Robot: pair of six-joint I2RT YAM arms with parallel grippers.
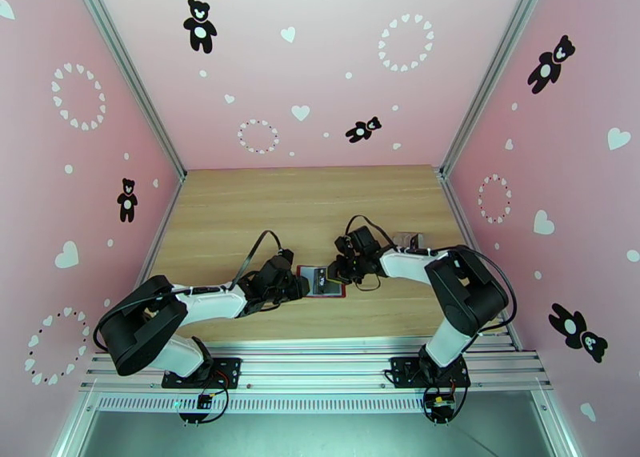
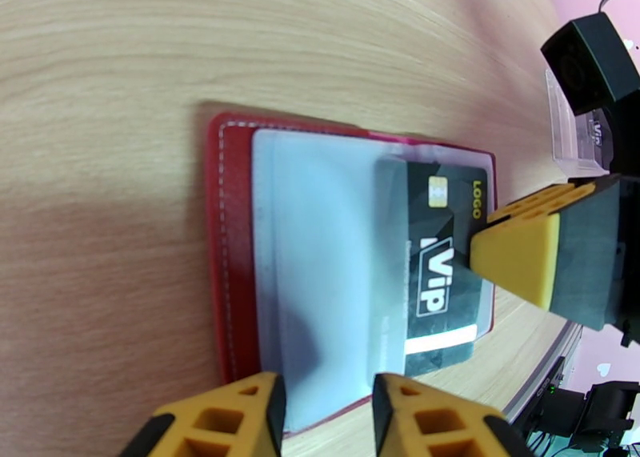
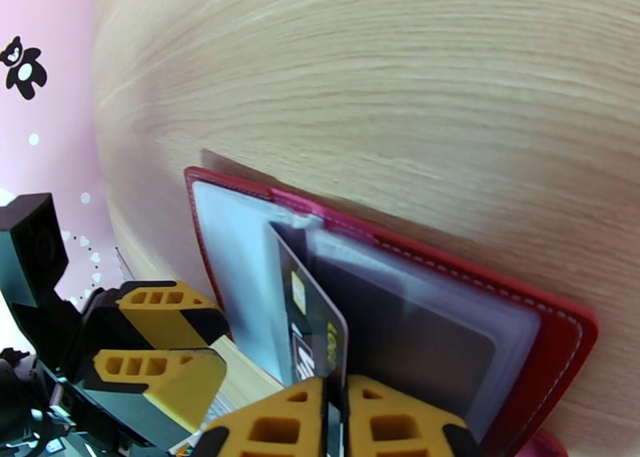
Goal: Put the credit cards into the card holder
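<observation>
The card holder lies open on the wood between both arms, a red cover with clear inner pockets. A black credit card marked "ViP" sits with its left end under a clear pocket leaf. My right gripper is shut on that card's outer edge, as the left wrist view also shows. My left gripper stands partly open at the holder's near edge, with the pocket leaf showing between its fingers. From above, both grippers flank the holder.
A clear plastic case sits on the table behind the right arm, also in the left wrist view. Pink walls close in the left, right and back. Bare wood stretches behind the holder.
</observation>
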